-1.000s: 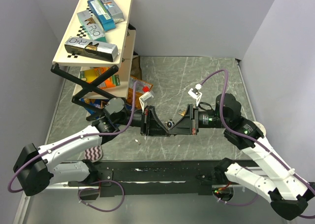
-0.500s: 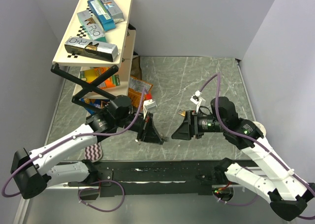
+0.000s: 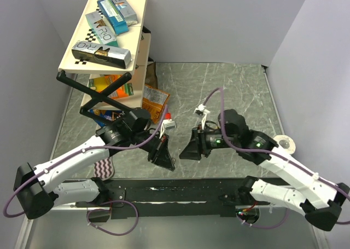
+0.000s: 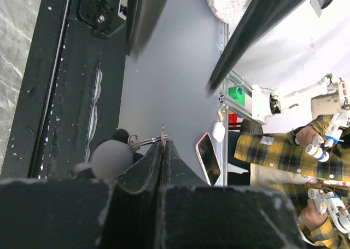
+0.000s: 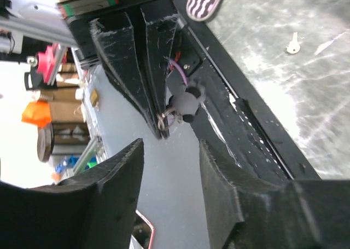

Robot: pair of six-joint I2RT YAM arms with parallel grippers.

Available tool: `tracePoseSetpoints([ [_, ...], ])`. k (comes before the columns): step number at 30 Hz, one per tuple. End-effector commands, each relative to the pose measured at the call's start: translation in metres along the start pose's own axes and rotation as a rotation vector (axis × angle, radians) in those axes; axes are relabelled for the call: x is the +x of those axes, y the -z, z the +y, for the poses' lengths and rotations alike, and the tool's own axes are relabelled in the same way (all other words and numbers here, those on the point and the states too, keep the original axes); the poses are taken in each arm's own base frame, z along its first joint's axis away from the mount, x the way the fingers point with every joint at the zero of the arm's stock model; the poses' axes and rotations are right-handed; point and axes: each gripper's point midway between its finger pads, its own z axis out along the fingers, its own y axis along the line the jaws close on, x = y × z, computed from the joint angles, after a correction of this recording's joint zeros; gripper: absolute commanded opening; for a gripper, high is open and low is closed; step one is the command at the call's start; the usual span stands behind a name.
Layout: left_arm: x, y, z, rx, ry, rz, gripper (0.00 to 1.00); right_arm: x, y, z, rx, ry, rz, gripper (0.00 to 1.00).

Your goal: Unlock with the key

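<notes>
Left gripper apparently pinches the key; right gripper faces it, parted

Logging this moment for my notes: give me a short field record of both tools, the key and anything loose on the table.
left tool: shut on the key at its tips
key state: on a small ring, dangling clear of the table
right tool: open, empty, pointed at the left tool
loose item: small silver key lying on the marble table
</notes>
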Motion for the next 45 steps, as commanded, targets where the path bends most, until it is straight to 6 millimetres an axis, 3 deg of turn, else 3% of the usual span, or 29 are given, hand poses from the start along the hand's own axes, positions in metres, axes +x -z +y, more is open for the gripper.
tracePoseSetpoints([
  [1, -0.007, 0.003, -0.015, 0.046, -0.054, 0.019, 0.01, -0.011, -0.019, 0.011, -0.057, 0.040, -0.049, 0.48],
  [5, -0.008, 0.003, -0.016, 0.051, -0.060, 0.019, 0.01, -0.007, -0.030, 0.010, -0.070, 0.029, -0.027, 0.43],
  [15, -0.008, 0.002, -0.016, 0.058, -0.058, 0.011, 0.01, 0.003, -0.033, 0.020, -0.135, 0.020, 0.006, 0.30],
  [23, -0.009, 0.001, -0.016, 0.065, -0.057, 0.003, 0.01, 0.014, -0.035, 0.028, -0.180, 0.008, 0.058, 0.27],
  [26, -0.009, 0.001, -0.016, 0.064, -0.062, -0.002, 0.01, 0.014, -0.035, 0.031, -0.193, 0.008, 0.054, 0.20],
  [29, -0.010, 0.001, -0.014, 0.050, -0.060, -0.012, 0.01, 0.012, -0.035, 0.033, -0.205, 0.004, 0.046, 0.00],
  [37, -0.038, 0.007, -0.009, -0.047, -0.080, -0.153, 0.03, 0.006, -0.031, 0.028, -0.187, -0.027, -0.052, 0.00],
  [40, -0.050, 0.012, -0.005, -0.086, -0.080, -0.213, 0.25, -0.002, -0.027, 0.021, -0.145, -0.044, -0.116, 0.00],
  [43, -0.060, 0.023, -0.007, -0.088, -0.084, -0.271, 0.61, -0.009, -0.023, 0.011, -0.081, -0.066, -0.180, 0.00],
  [45, -0.063, 0.032, -0.006, -0.094, -0.074, -0.306, 0.72, -0.016, -0.020, 0.007, -0.052, -0.080, -0.226, 0.00],
])
